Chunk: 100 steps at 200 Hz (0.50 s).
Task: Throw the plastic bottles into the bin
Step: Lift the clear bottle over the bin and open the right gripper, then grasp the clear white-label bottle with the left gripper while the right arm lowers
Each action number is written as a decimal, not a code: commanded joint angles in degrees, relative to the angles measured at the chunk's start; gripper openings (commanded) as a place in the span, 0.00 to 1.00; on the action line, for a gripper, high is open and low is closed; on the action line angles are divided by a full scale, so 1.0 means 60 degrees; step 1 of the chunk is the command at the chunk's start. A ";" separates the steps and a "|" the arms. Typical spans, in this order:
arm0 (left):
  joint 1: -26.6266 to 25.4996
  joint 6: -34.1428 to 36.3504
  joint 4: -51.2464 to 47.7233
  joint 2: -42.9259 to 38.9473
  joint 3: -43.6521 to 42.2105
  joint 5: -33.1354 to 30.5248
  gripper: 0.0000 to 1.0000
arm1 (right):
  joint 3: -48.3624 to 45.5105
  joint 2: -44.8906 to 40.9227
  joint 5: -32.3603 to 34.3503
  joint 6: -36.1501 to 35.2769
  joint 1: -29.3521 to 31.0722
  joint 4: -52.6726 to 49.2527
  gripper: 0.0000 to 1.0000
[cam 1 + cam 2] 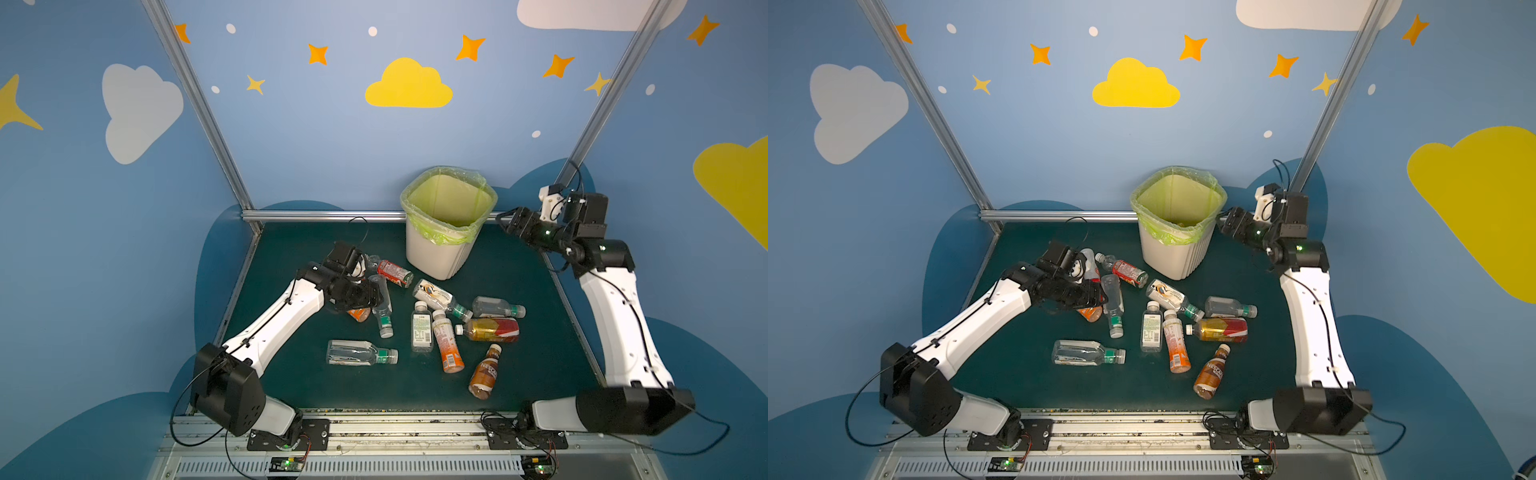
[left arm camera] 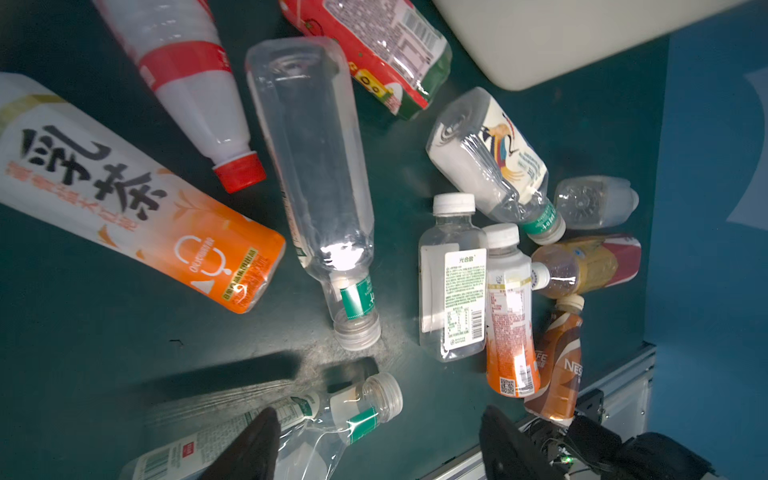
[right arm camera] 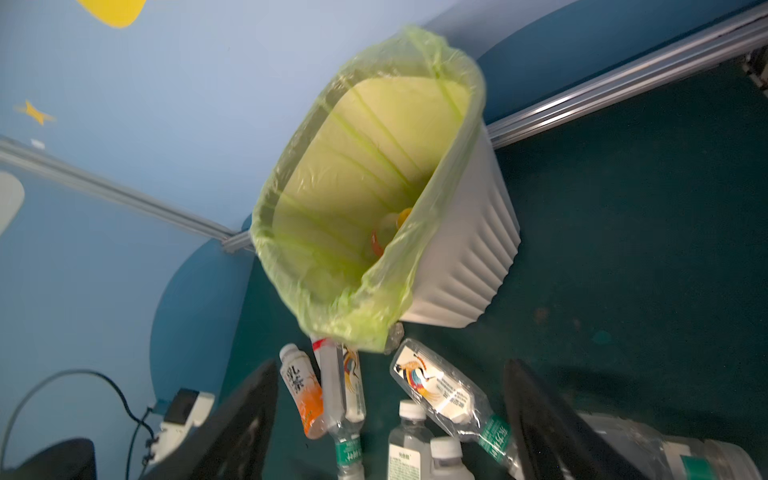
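Note:
Several plastic bottles lie on the dark green mat in both top views, among them a red-labelled one (image 1: 394,272), an orange one (image 1: 446,343) and a brown one (image 1: 484,372). The bin (image 1: 449,220) (image 1: 1177,216) stands at the back with its yellow-green bag; something orange and white (image 3: 390,228) lies in its bottom. My left gripper (image 1: 372,297) (image 2: 378,440) hovers open over the left end of the pile. A crumpled clear bottle (image 2: 316,419) lies below its fingers. My right gripper (image 1: 505,220) (image 3: 390,415) is open and empty beside the bin's right rim.
Aluminium rails (image 1: 324,215) frame the mat at the back and on both sides. Blue walls close in behind them. A black cable (image 1: 359,224) loops over the left arm's wrist. Bare mat (image 1: 291,374) lies at the front left.

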 commanded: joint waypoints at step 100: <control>-0.2064 -0.1019 0.1108 0.2068 0.0972 -0.0751 0.75 | -0.2818 -0.1953 0.3193 -0.1276 0.1280 -0.3829 0.85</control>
